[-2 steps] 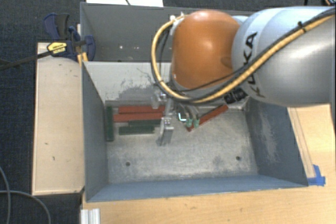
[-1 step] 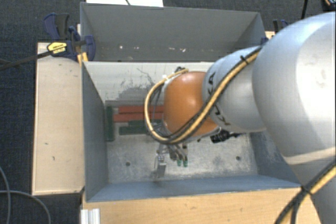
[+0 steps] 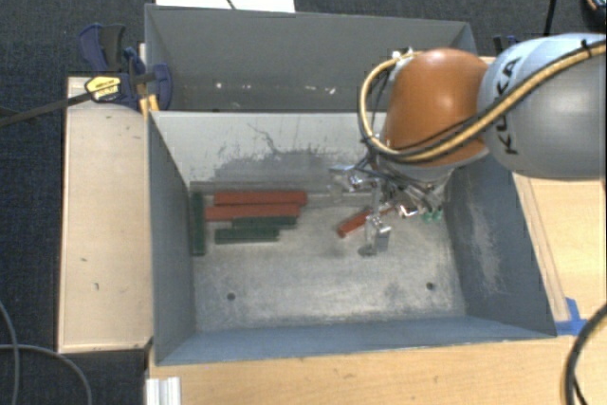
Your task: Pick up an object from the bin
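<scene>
The arm [image 3: 550, 109] comes in from the right, its orange cover [image 3: 432, 100] low over the bin's [image 3: 171, 232] right half, with the hand [image 3: 374, 239] pointing down. A small red piece [image 3: 352, 225] lies just left of it. The cover hides much of the hand, so I cannot tell how wide it is spread or whether it grips anything.

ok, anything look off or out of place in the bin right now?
Nothing spilled or broken. The red bar and green bars lie lined up at the left of the bin. One small red block lies askew, apart from them, right beside the gripper.
</scene>
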Controlling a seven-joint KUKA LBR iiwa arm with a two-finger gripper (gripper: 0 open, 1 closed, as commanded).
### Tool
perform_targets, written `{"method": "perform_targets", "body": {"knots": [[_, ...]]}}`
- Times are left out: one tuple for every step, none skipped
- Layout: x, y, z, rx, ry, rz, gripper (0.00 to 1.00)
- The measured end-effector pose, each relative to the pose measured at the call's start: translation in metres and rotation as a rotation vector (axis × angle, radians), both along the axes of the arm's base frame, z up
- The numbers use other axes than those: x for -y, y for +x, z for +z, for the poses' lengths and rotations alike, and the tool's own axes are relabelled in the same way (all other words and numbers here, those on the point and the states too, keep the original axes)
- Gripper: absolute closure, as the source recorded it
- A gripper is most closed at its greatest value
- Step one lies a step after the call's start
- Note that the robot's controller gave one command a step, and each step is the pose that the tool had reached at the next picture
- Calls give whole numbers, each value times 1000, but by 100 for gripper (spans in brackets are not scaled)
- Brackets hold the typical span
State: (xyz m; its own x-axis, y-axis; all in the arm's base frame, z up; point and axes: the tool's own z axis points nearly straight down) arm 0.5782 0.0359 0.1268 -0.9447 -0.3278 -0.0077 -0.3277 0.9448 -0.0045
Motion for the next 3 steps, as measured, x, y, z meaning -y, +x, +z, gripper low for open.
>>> {"method": "perform_targets", "body": {"knots": [[39,9,-51,-10,0,235,0],[37,10,-49,-8,2,233,100],[-7,-16,107,3,2,212,100]]}}
